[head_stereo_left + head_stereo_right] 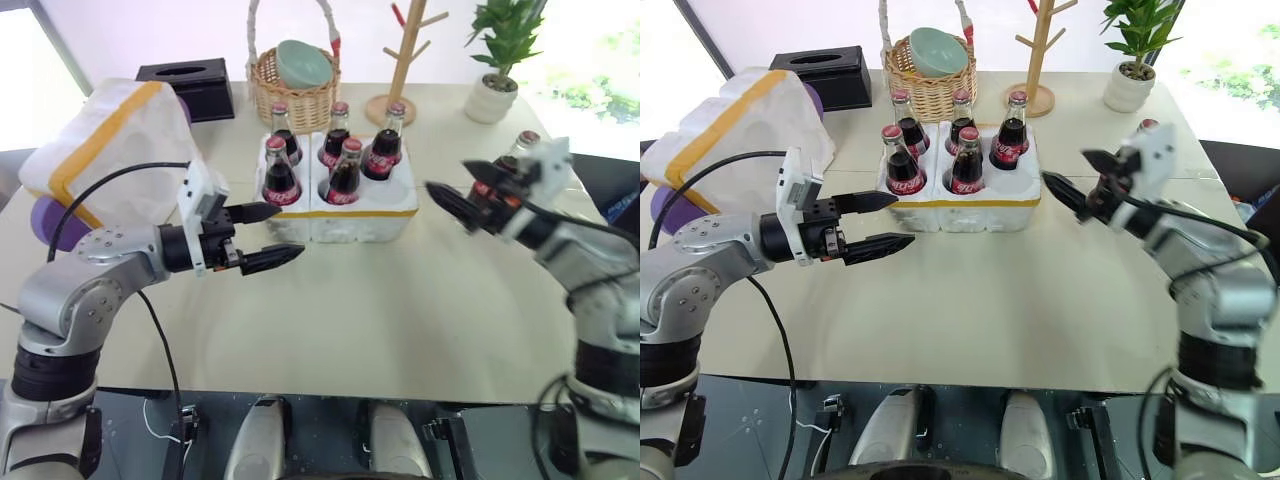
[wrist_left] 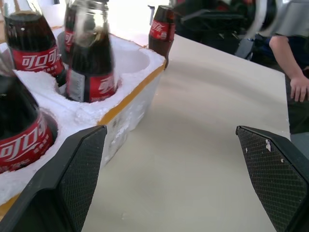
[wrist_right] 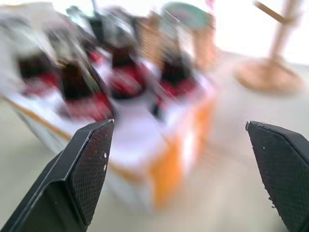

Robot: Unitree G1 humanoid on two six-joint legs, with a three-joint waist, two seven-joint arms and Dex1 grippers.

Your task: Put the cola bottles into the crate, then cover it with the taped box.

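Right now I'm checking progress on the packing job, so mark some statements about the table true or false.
1. Five cola bottles stand in the crate. True.
2. The sixth bottle lies on its side. False: it stands upright on the table near the right pincer.
3. The taped box covers the crate. False: it sits apart, on the robot's left.
4. Both pincers are open and empty, left pincer included. True.
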